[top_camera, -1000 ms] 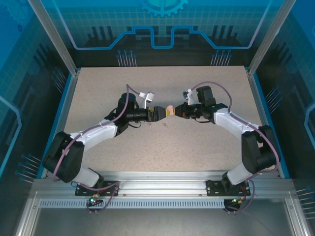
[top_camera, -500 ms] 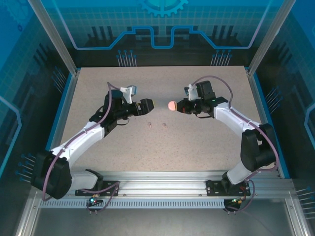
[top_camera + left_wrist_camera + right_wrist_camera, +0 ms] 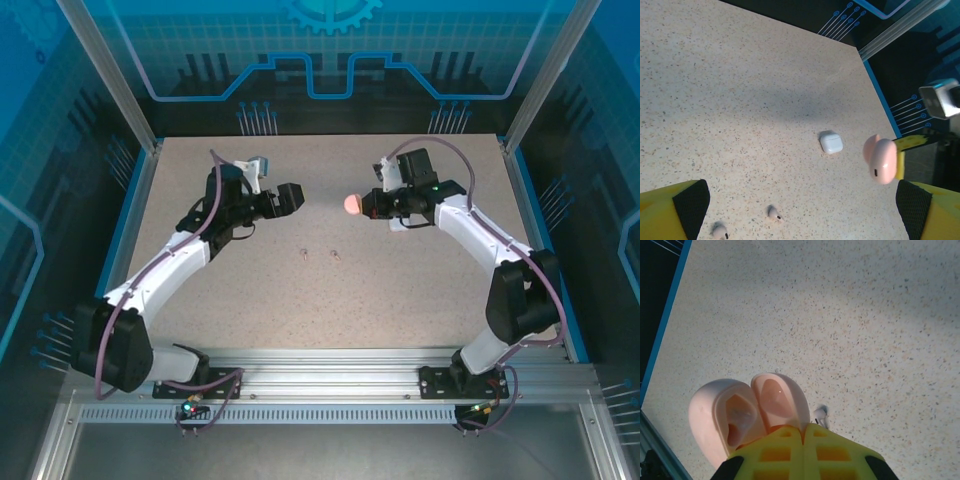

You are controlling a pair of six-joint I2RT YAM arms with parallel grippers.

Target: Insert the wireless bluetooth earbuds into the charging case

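Speckled table [image 3: 420,300], left gripper [image 3: 290,197] spread wide above it, right gripper [image 3: 368,204] clamped on an open pink case [image 3: 350,205] held aloft, small white case [image 3: 831,142] lying on the table, two earbuds [image 3: 304,254] loose between the arms

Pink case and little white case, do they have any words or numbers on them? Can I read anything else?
There are no words, numbers or brand marks to read anywhere.
pink case: plain, just one small dark mark.
white case: plain.
earbuds: just small dark marks.
back wall: a gear drawing and line patterns, no letters.
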